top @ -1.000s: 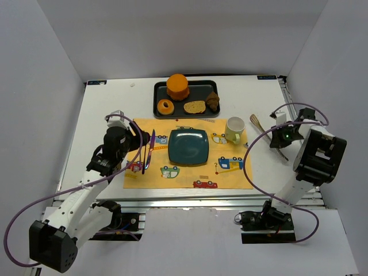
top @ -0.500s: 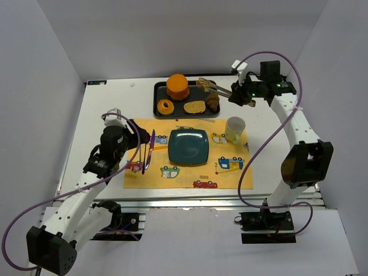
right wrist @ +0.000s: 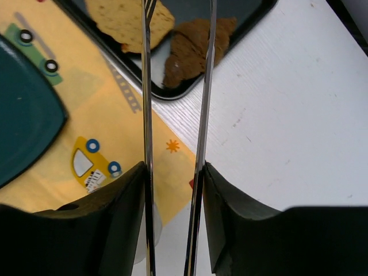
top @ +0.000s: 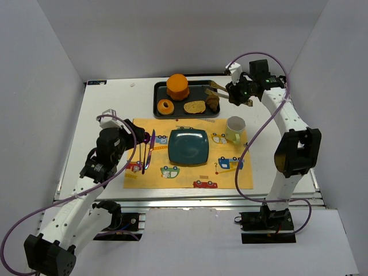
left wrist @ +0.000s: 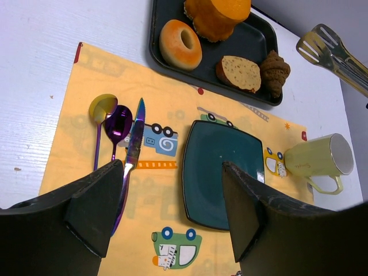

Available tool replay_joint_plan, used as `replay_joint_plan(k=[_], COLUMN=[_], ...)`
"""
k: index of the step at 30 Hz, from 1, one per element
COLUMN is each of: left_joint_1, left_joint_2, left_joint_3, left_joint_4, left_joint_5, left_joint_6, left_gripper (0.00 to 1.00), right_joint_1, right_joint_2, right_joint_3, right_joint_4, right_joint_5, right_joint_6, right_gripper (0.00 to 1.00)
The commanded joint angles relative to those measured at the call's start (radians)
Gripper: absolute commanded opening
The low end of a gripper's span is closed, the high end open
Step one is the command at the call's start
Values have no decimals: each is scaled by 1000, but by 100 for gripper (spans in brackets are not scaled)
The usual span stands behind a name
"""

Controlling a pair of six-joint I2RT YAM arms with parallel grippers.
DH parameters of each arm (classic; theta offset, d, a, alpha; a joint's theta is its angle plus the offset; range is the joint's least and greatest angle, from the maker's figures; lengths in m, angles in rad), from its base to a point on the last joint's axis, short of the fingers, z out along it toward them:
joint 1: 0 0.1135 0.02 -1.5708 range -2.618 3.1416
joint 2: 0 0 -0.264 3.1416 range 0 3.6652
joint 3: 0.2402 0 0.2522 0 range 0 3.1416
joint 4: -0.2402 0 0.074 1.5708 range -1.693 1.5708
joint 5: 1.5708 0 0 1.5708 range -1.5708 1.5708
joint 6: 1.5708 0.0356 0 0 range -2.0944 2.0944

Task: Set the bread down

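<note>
As right pincer grips tongs, bread on tray

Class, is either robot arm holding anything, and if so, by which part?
The right tool grips the tongs across both their legs, well behind the free tips. The left tool is open and empty.

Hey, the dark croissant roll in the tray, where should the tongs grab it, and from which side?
Probably across its thick middle, from above. The croissant roll lies at the right end of the tray, with the tray wall close on one side and the bread slice close on the other. The tongs, held in the right claw, should drop one tip into each narrow gap and pinch its shorter width.
</note>
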Motion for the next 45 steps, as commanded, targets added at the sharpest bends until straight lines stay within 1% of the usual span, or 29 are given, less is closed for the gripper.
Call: replay_joint_plan(k=[1,4,9,18,35,39,42,45], left_joint_1=[4,4,4,4,4,4,4,2], left_joint_2=[8,22,35,27,19,19,19,16], left_joint_3=[-3,-1,-3,-27,-44,-43,-40,-38], left_joint_4=[9,20,37,44,51,48,46,43], left_joint_5=[3,14,17,20,20,19,17,16], left_joint_6=[-2,0,-3,-9,-15,-14,-14,-14], left_gripper=[78,78,78,78,78,78,78,78], right_joint_1=[10,15,16,16,15,15,15,16], right_joint_2=[31,58,120,167,209,230,238,238], right_joint_3=[60,74,161,196,207,215,215,215], right_joint_4=[1,-14,-84,-130,-130,-138,-143,-149], right_joint_5=[115,143,157,164,184,180,177,171], right_joint_6=[47,47,30,30,36,35,33,30], right_gripper=[48,50,50,53,57,56,52,41])
